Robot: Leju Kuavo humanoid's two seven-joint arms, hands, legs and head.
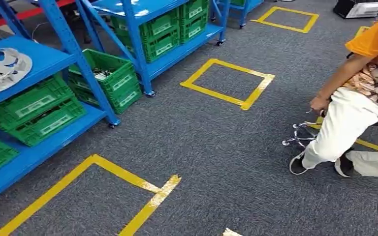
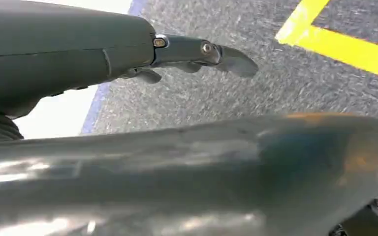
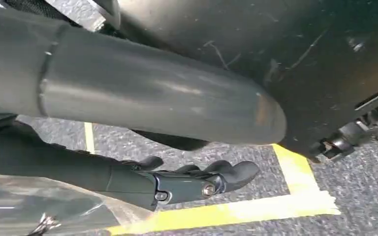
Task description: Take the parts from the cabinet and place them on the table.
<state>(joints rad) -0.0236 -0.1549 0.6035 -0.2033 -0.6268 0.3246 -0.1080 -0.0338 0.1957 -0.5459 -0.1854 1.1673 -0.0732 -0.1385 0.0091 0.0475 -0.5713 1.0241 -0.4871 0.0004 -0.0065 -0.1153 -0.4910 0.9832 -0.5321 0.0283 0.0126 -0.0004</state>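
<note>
So the left hand (image 2: 142, 54) has its dark fingers (image 2: 226, 58) stretched out pretty much straight with nothing in them, hanging over grey carpet (image 2: 236, 93) next to a strip of yellow floor tape (image 2: 344, 46). Right hand (image 3: 187, 184) is the same deal: fingers (image 3: 236, 172) loosely extended, a bit apart, holding nothing, above a corner of yellow tape (image 3: 295, 196). There's some crinkly clear plastic film (image 3: 39, 206) close under that wrist; can't tell what it belongs to.

Further out, in the head view, the blue metal shelving rack (image 1: 44, 61) sits along the left side. On its upper shelf there's a single round silvery-grey disc with cut-outs, looks like a wheel. I count roughly eight green plastic crates (image 1: 34, 105) across the shelves, and one of them, an open green crate (image 1: 110, 73), has small metallic bits in it.

Three yellow taped squares (image 1: 229, 83) are fully or partly visible on the carpet, plus tape under the person. On the right a person in an orange shirt and white trousers (image 1: 359, 98) sits on a chrome-legged stool (image 1: 300, 135), well apart from the rack.
</note>
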